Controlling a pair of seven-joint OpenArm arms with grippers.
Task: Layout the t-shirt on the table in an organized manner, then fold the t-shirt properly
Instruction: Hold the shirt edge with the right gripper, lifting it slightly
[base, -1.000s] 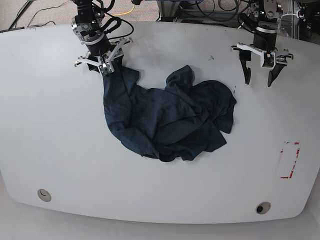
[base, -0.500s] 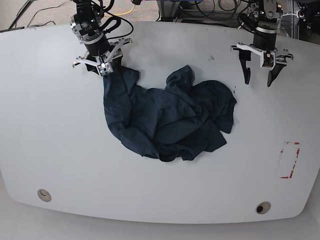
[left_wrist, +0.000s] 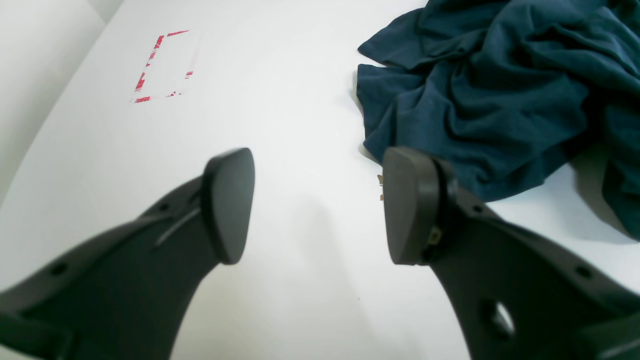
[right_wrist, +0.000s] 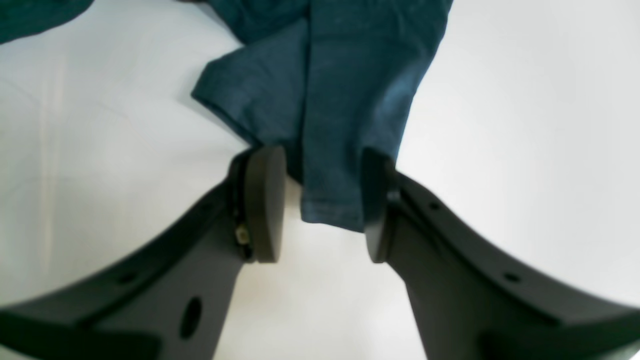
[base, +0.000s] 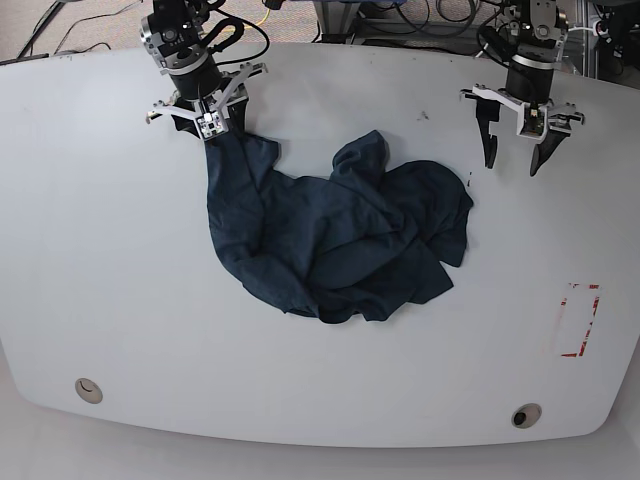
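Right gripper hung part open above a t-shirt edge at the heap's eleven o'clock, laying out underway. Left gripper hung released over bare worktop; it should next seize the two o'clock edge.

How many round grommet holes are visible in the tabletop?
2. One grommet hole sits near the table's front edge on the base view's left; the other near the front edge on its right. The t-shirt may hide more.

Soft matt cloth t-shirt, seemingly cotton
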